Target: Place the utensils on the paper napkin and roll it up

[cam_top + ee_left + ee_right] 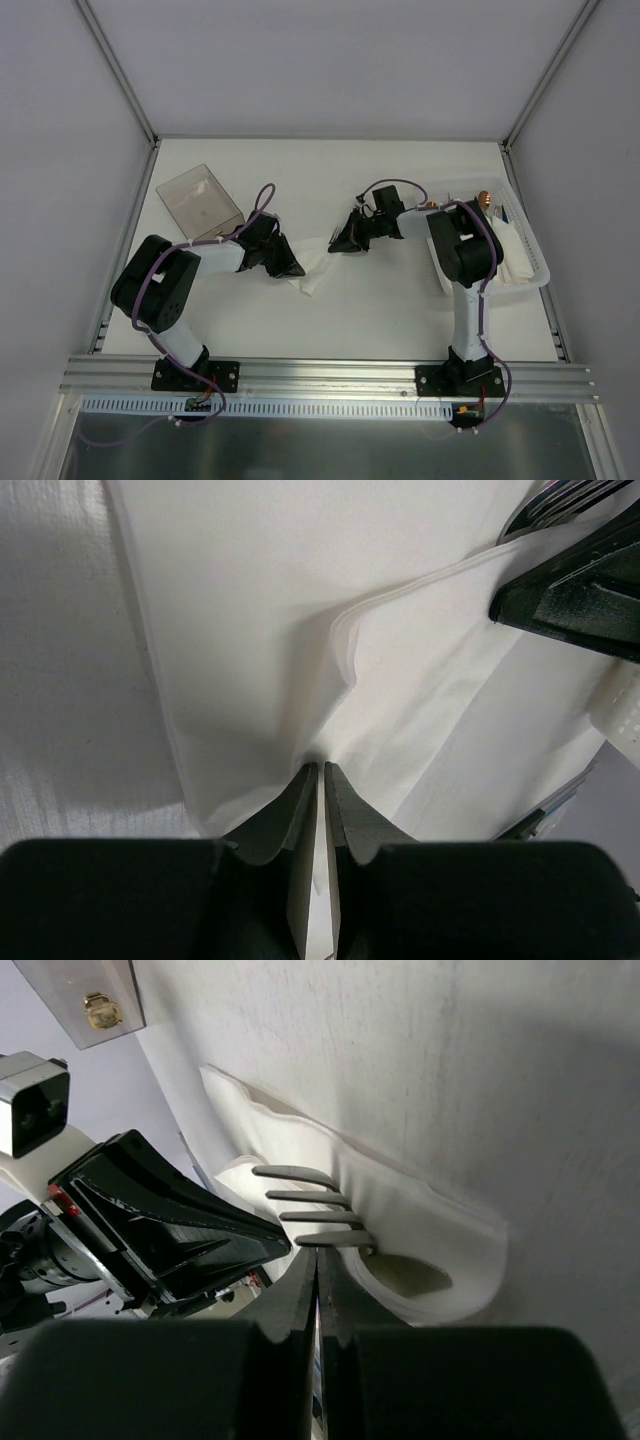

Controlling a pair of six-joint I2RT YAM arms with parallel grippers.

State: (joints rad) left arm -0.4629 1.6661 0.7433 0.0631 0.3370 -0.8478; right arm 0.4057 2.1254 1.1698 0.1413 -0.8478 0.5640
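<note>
The paper napkin (pixel 312 276) lies crumpled between my two grippers at the table's middle. My left gripper (pixel 322 770) is shut on a fold of the napkin (pixel 430 670), and white paper shows between its jaws. The napkin (pixel 440 1250) is curled into a loose roll, with a fork's (pixel 310 1205) grey tines sticking out of its open end. My right gripper (pixel 318 1256) is shut, its tips against the roll just below the lowest tine, with nothing seen between them. In the top view the left gripper (pixel 288 264) and right gripper (pixel 342 240) stand close together. Any other utensils are hidden.
A clear plastic box (pixel 200 200) holding a small gold item (pixel 98 1008) sits at the back left. A white tray (pixel 532 262) stands at the right edge, with a gold round item (pixel 485 198) at its far end. The left gripper's black finger (pixel 170 1225) sits close beside the right jaws.
</note>
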